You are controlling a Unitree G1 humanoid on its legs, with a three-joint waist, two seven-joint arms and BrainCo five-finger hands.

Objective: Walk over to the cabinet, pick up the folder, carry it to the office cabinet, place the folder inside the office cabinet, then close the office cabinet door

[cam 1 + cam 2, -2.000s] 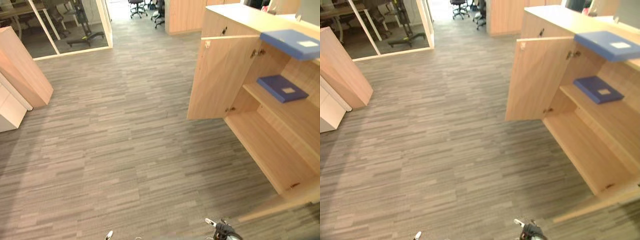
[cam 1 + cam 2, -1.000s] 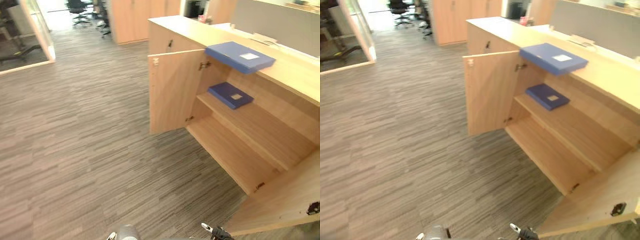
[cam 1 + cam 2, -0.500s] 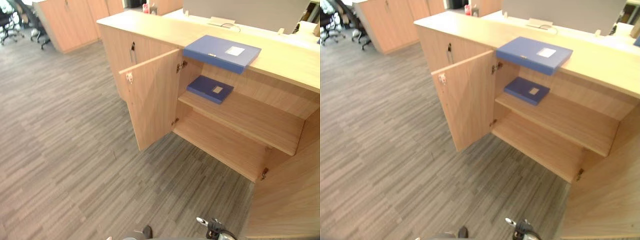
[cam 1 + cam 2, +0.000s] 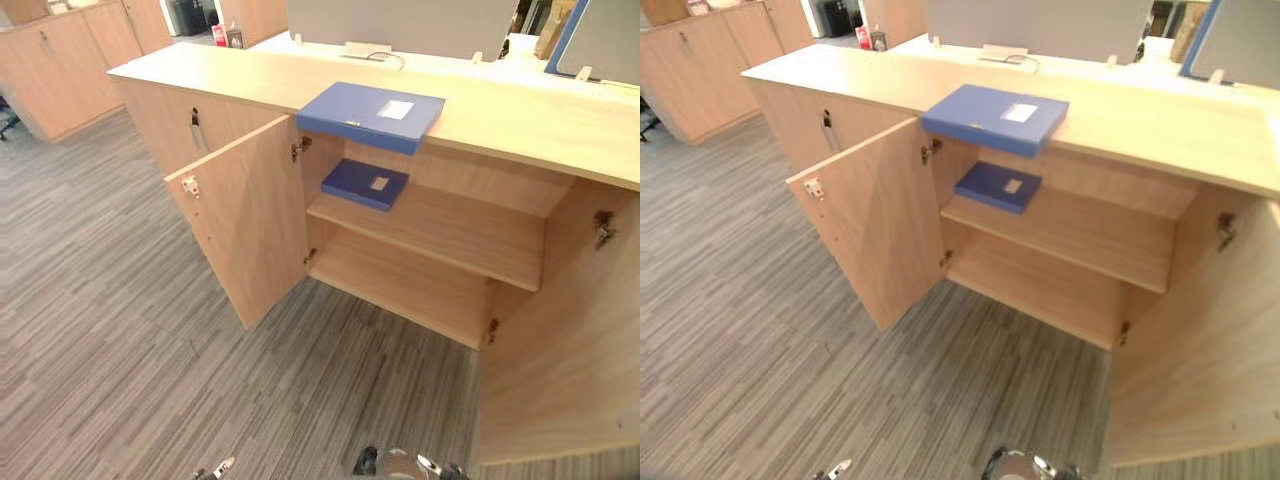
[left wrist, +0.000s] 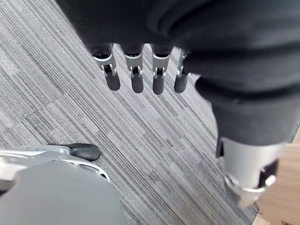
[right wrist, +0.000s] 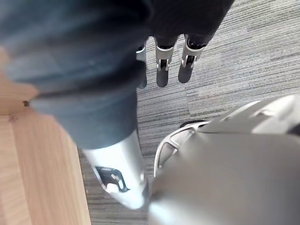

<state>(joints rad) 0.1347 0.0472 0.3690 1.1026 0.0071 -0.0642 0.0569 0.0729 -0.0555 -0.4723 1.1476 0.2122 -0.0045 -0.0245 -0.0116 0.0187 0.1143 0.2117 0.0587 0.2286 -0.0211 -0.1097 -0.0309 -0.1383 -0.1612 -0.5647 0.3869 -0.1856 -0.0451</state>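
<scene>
1. The blue folder (image 4: 371, 114) lies on top of the cabinet (image 4: 520, 125), its near edge poking over the front.
2. The left door (image 4: 245, 225) and the right door (image 4: 560, 340) stand wide open, with floor (image 4: 100, 330) free before them.
3. The left hand (image 5: 136, 79) and the right hand (image 6: 161, 70) hang loose, fingers straight, holding nothing.

I counted 2 blue folders, the upper folder (image 4: 370, 115) and the lower folder (image 4: 365, 184). There was 1 office cabinet (image 4: 520, 120) in front of me. It had 2 doors, the left door (image 4: 245, 235) and the right door (image 4: 560, 350). It had 1 shelf (image 4: 450, 235), which made 2 compartments. Behind it stood 2 grey panels (image 4: 400, 22). I had 2 hands, my left hand (image 5: 137, 77) and my right hand (image 6: 161, 70).
</scene>
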